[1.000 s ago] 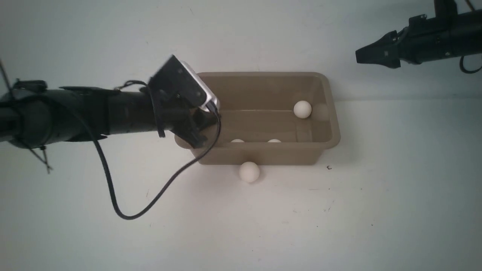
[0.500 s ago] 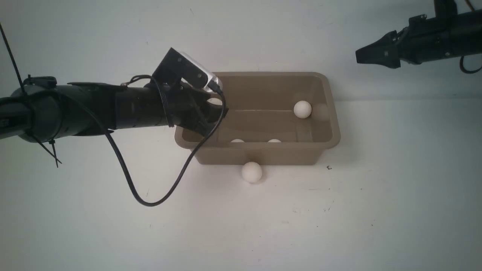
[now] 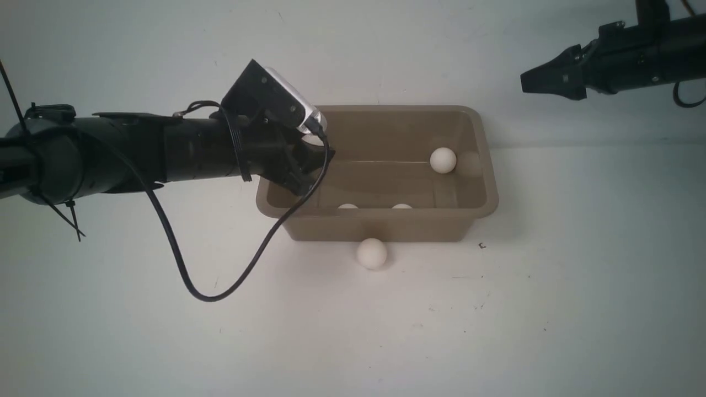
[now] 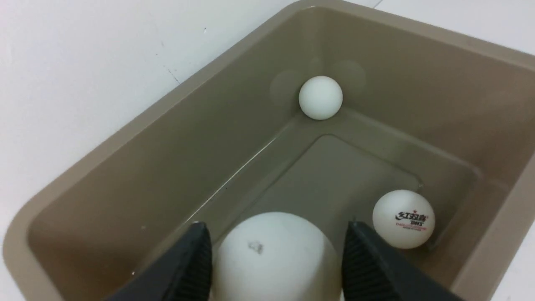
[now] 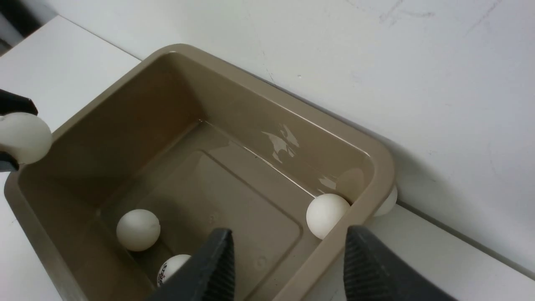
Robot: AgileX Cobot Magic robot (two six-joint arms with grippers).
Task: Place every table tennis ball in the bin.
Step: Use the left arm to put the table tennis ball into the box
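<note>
3 table tennis balls [image 3: 443, 160] in bin [image 3: 430, 229]; my left gripper [image 4: 276, 228] clasps a 4th ball [image 4: 273, 259]; right gripper [image 5: 288, 234] gapes empty; stray ball [image 3: 372, 253] outstanding, lower centre.

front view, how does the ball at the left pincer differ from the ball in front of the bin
The raised ball sits between the left pincer's fingers, over the bin; the table ball lies outside, by its near wall. Front view mostly hides the raised ball; the table ball shows whole. Both are small, white.
</note>
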